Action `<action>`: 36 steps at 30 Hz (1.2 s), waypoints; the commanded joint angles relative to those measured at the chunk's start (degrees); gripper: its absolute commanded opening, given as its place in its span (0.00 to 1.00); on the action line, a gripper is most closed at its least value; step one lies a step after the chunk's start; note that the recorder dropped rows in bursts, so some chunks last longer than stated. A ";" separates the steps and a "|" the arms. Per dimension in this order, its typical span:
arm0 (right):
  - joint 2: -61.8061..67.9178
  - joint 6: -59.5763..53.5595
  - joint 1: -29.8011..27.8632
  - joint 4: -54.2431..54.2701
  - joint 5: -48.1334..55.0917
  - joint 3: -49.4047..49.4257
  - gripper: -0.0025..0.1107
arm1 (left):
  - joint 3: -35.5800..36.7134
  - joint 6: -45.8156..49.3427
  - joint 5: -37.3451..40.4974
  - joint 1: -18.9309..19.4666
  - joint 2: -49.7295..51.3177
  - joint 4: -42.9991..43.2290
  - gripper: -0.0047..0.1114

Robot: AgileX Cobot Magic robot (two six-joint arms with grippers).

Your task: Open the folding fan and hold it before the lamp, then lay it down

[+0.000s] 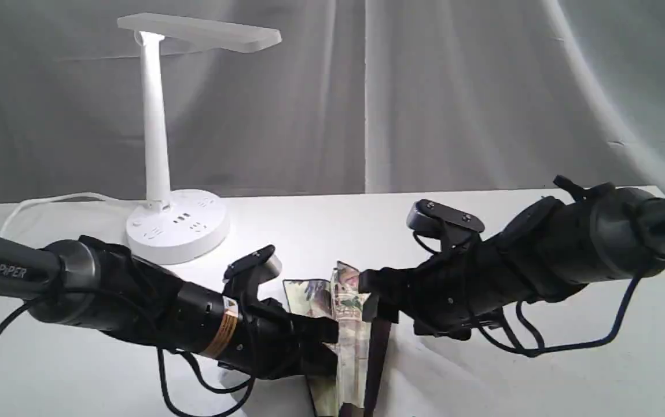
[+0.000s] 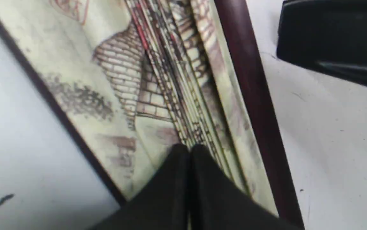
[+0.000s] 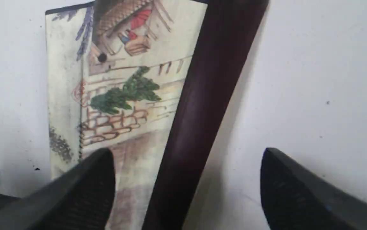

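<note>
The folding fan [image 1: 348, 330] lies partly spread on the white table between my two arms, its cream pleats painted with brick houses and its guards dark maroon. In the left wrist view my left gripper [image 2: 188, 147] is shut, its black fingertips together right over the bunched pleats of the fan [image 2: 122, 80]; I see nothing between them. My right gripper [image 3: 186, 159] stands open, its fingers [image 3: 97, 182] straddling the maroon guard [image 3: 209, 89]. Both grippers meet at the fan, left gripper [image 1: 332, 341] and right gripper [image 1: 375, 301]. The white lamp [image 1: 155, 145] stands at the back left.
The lamp's round socketed base [image 1: 177, 226] and its white cord [image 1: 48, 202] sit on the table [image 1: 540, 370] behind my left arm. A grey curtain [image 1: 425, 92] hangs behind the table. Black cables dangle under both arms.
</note>
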 commanded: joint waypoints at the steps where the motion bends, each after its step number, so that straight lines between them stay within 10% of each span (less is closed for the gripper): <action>1: -0.07 -0.75 0.12 1.63 0.25 0.20 0.58 | 0.07 -0.19 0.98 0.13 0.24 3.10 0.04; 6: -0.07 -2.14 0.12 1.16 -0.57 0.20 0.58 | -1.90 0.31 -8.12 0.13 -5.75 3.10 0.04; 22: -0.07 -5.60 0.12 1.16 -7.49 0.20 0.53 | -7.11 7.09 -2.47 -0.17 -0.17 3.10 0.04; 36: -0.07 -8.27 0.12 0.80 -13.85 0.20 0.53 | -10.47 33.38 -1.49 -0.51 -1.19 3.10 0.04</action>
